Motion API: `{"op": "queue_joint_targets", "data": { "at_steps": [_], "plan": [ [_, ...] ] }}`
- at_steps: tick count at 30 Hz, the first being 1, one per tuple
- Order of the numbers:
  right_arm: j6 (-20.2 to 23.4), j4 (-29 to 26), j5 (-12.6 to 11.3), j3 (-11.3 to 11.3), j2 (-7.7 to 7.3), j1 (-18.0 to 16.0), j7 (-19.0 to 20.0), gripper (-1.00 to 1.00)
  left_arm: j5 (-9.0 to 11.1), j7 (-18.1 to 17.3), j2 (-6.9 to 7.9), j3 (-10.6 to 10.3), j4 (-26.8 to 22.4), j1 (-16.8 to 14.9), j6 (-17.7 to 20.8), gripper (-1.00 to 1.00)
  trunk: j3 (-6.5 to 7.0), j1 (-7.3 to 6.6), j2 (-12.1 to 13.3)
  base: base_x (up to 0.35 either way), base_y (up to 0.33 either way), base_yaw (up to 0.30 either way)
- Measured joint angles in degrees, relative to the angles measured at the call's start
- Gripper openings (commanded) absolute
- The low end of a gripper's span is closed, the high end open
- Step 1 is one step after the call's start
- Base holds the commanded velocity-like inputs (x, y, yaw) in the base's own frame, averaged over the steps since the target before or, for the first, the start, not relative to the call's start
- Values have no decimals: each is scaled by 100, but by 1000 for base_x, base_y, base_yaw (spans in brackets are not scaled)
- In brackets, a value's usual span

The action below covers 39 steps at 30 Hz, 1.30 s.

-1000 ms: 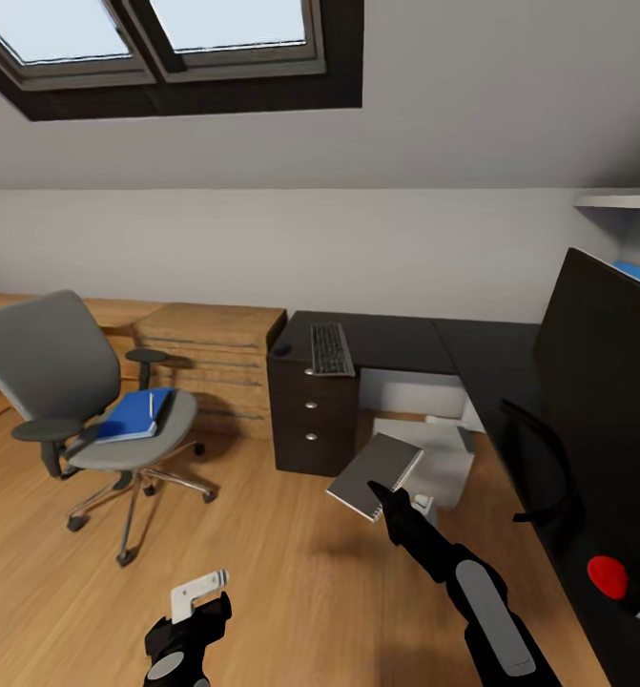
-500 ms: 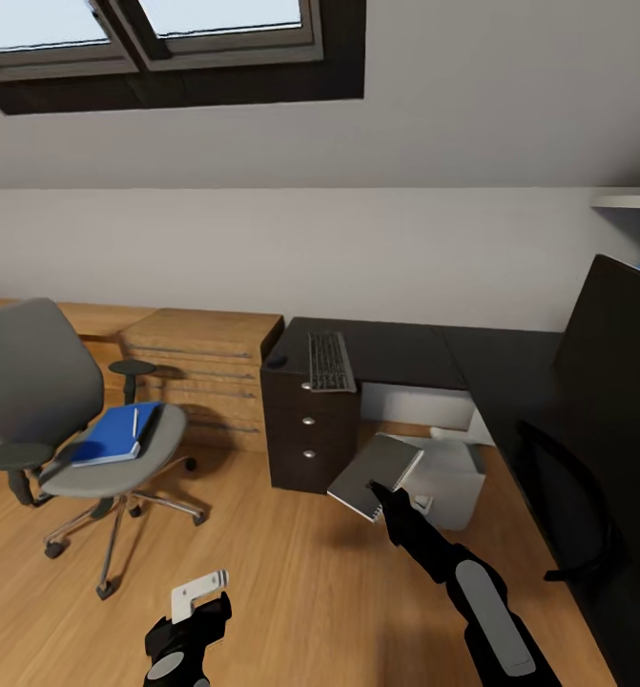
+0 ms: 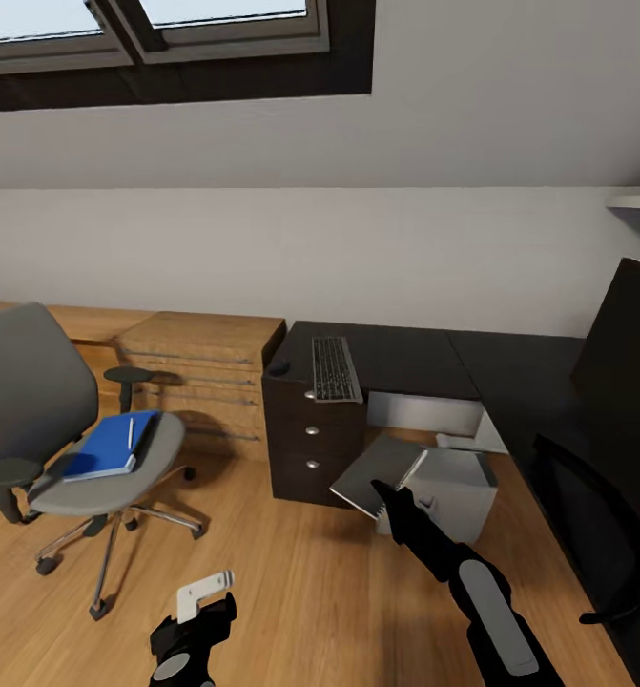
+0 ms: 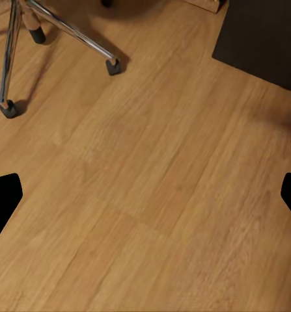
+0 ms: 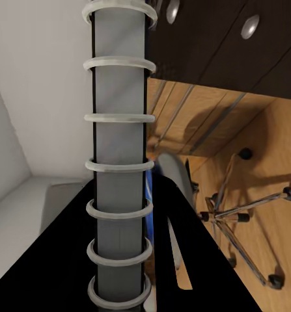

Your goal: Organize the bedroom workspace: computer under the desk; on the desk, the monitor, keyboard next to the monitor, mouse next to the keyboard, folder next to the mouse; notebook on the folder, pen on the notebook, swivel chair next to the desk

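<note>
Bench (image 3: 405, 355): keyboard (image 3: 335, 368) lies at its left end, above the drawers; monitor (image 3: 625, 334) on its right wing. Chair (image 3: 62, 429) stands on the floor well left, folder (image 3: 110, 446) on its seat. Right claw (image 3: 384, 492) pinches the notebook (image 3: 377, 474) by its spiral edge. Left claw (image 3: 205, 596) spread over floor.

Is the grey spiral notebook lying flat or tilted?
Tilted. The grey spiral notebook hangs slanted in the air, pinched at one edge by the right gripper, above the wood floor.

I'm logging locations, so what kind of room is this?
Likely an attic home office or bedroom workspace: a skylight in a sloped ceiling, a black desk with a keyboard, and a swivel chair.
</note>
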Motion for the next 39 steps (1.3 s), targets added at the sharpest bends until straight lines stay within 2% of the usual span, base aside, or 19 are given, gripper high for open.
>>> {"op": "queue_joint_targets", "data": {
  "at_steps": [4, 8, 19, 23, 24, 26, 28, 30, 32, 35, 39],
  "plan": [
    [10, -22, -2, -37, -5, -1, 15, -100, 4, -8, -2, -22, -22, 0, 3, 100, 0, 2, 0, 122, 0, 0],
    [22, -94, -16, -56, -9, 0, 13, -100, 5, -5, -6, -27, -74, 0, 4, 100, 71, -85, 159, 21, 0, 0],
    [28, -1098, -69, -102, -16, 208, -57, -100, 6, 1, 1, -25, -104, 0, 0, 100, 269, -326, 600, 3, 0, 0],
    [-12, -1272, -82, -259, 4, 170, -579, -100, 5, 0, 1, -21, -110, 0, 5, 100, 341, -414, 761, 2, 0, 0],
    [-48, -1317, -197, -416, 9, 7, -825, -100, 5, 0, 2, -20, -117, 0, 7, 100, 360, -436, 801, 25, 0, 0],
    [-136, -1329, -291, -503, 9, -137, -955, -100, 6, 0, 2, -20, -120, 0, 7, 100, 395, -481, 881, 105, 0, 0],
    [-212, -1332, -332, -563, 3, -197, -998, -100, 6, -1, 2, -20, -121, 0, 8, 100, 431, -526, 962, 207, 0, 0],
    [-351, -1257, -410, -722, -4, -273, -1045, -100, 11, -6, 2, -24, -116, 0, 9, 100, 467, -571, 1042, 288, 0, 0],
    [-377, -1142, -429, -763, -16, -286, -1048, -100, 13, -6, 2, -29, -112, 0, 9, 100, 502, -615, 1122, 307, 0, 0],
    [-399, -973, -439, -948, -21, -298, -1049, -100, 14, -7, -5, -35, -106, 0, 8, 100, 556, -681, 1242, 320, 0, 0],
    [-403, -948, -454, -1002, -10, -299, -1047, -100, 14, -7, -2, -37, -105, 0, 8, 100, 628, -769, 1403, 323, 0, 0]
  ]
}}
